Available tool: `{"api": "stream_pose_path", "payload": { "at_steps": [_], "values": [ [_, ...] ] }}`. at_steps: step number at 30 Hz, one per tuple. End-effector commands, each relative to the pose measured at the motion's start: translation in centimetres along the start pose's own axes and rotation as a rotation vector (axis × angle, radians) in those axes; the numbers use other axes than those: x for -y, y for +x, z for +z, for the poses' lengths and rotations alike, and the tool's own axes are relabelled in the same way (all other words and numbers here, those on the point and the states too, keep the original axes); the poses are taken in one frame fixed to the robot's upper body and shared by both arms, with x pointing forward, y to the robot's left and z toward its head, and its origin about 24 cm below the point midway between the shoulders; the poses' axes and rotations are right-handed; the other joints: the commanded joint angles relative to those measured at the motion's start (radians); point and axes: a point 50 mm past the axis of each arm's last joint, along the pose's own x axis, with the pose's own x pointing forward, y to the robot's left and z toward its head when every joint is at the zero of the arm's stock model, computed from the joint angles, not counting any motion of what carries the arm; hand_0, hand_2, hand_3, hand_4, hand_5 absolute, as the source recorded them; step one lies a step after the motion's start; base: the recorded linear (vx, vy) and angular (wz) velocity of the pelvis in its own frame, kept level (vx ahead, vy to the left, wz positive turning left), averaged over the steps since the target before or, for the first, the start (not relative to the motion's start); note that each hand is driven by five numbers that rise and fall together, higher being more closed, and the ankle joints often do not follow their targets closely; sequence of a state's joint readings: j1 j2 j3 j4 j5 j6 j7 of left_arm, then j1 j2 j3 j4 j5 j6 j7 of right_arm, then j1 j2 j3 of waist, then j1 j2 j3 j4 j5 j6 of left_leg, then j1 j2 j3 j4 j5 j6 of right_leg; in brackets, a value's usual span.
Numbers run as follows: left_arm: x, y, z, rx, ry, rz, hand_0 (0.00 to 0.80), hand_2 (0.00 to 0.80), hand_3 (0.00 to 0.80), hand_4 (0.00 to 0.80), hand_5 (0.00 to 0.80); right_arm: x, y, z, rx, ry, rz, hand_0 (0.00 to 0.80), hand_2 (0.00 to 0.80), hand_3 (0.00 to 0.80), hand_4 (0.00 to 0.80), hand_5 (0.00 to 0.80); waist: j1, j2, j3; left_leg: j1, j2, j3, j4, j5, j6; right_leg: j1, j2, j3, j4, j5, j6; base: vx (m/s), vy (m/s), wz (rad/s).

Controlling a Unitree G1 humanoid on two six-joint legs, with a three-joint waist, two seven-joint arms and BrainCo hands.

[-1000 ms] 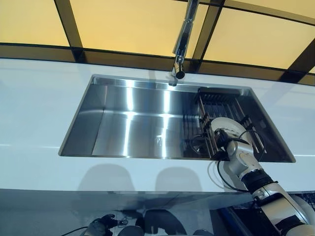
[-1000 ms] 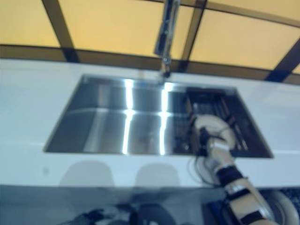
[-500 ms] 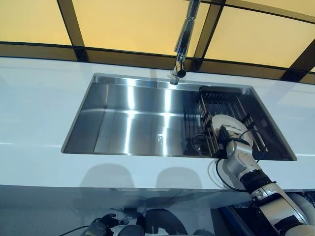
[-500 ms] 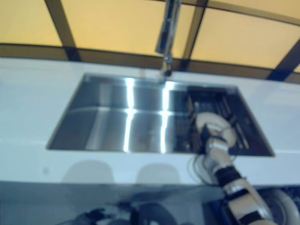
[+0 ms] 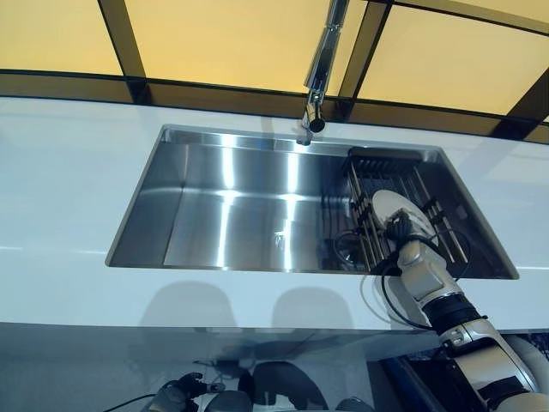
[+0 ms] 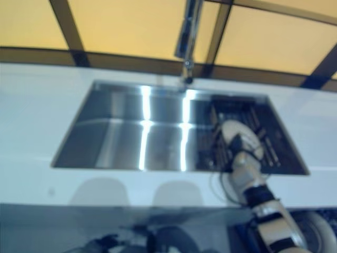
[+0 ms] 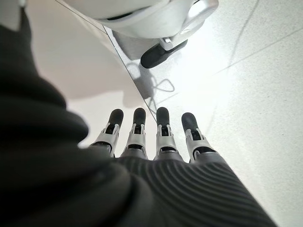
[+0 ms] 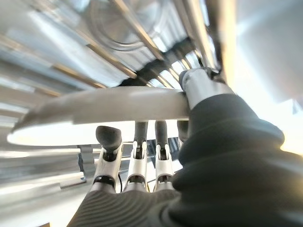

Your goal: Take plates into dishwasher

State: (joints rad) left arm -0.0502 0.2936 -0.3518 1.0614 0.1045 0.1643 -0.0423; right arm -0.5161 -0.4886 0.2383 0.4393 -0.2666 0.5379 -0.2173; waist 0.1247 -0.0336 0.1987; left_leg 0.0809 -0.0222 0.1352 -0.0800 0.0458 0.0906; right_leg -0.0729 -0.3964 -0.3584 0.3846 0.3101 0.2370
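A white plate (image 5: 389,206) stands on edge over the dark dish rack (image 5: 386,170) at the right end of the steel sink (image 5: 232,215). My right hand (image 5: 408,256) reaches in from the lower right and holds the plate's near edge. In the right wrist view the plate (image 8: 104,111) sits between my thumb and my fingers (image 8: 137,151), with the rack bars just past it. My left hand (image 5: 171,396) hangs low under the counter edge, and its fingers (image 7: 161,132) are straight and hold nothing.
A tall faucet (image 5: 319,69) rises behind the sink's middle. A white counter (image 5: 69,189) surrounds the sink. A round drain (image 5: 343,249) lies beside the rack. Yellow panels with dark frames stand behind.
My right hand has moved the plate farther away and up, over the rack. The left hand has not moved.
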Motion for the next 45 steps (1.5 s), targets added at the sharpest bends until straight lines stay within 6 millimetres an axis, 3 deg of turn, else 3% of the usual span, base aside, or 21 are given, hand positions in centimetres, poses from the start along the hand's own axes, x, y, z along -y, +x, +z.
{"api": "stream_pose_path", "payload": {
  "at_steps": [1, 6, 17, 28, 45],
  "values": [
    [0.2, 0.1, 1.2, 0.042, -0.007, 0.008, 0.0, 0.0, 0.0, 0.0, 0.0, 4.2, 0.8, 2.3, 0.043, 0.172, -0.148, 0.8, 0.8, 0.8, 0.8, 0.8, 0.003, 0.011, 0.005, 0.024, 0.016, 0.031, -0.007, -0.07, -0.012, -0.062, 0.002, 0.048, 0.134, -0.097, -0.032, 0.0, 0.0, 0.0],
    [0.5, 0.0, 0.8, 0.03, -0.02, 0.006, 0.0, 0.0, 0.0, 0.0, 0.0, 4.3, 0.3, 3.0, 0.053, 0.361, -0.177, 0.8, 0.8, 0.8, 0.8, 0.8, -0.003, 0.013, 0.0, 0.032, 0.015, 0.03, -0.007, -0.072, -0.008, -0.064, 0.008, 0.056, 0.142, -0.101, -0.036, 0.006, 0.001, 0.0],
    [1.0, 0.0, 0.0, 0.016, -0.033, 0.005, 0.0, 0.0, 0.0, 0.0, 0.0, 4.5, -0.5, 3.7, 0.114, 0.509, -0.225, 0.8, 0.8, 0.8, 0.8, 0.8, -0.006, 0.01, -0.01, 0.042, 0.014, 0.031, -0.007, -0.076, -0.002, -0.052, 0.018, 0.054, 0.136, -0.109, -0.039, 0.002, -0.004, -0.01],
    [0.4, -0.1, -0.2, 0.012, -0.032, 0.02, 0.0, 0.0, 0.0, 0.0, 0.0, 6.4, -0.9, 4.2, 0.169, 0.44, -0.275, 0.8, 0.8, 0.8, 0.8, 0.8, -0.01, -0.001, -0.01, 0.043, 0.02, 0.039, -0.007, -0.078, 0.0, -0.044, 0.028, 0.055, 0.13, -0.114, -0.038, -0.002, -0.01, -0.02],
    [-1.0, -0.1, -0.2, 0.006, -0.032, 0.054, 0.0, 0.0, 0.0, 0.0, 0.0, 9.0, -0.1, 0.6, 0.066, 0.327, -0.33, 0.8, 0.8, 0.8, 0.8, 0.8, -0.023, -0.036, -0.009, 0.043, 0.03, 0.064, -0.007, -0.078, 0.002, -0.029, 0.053, 0.062, 0.103, -0.111, -0.034, -0.005, -0.019, -0.03]
  ]
}}
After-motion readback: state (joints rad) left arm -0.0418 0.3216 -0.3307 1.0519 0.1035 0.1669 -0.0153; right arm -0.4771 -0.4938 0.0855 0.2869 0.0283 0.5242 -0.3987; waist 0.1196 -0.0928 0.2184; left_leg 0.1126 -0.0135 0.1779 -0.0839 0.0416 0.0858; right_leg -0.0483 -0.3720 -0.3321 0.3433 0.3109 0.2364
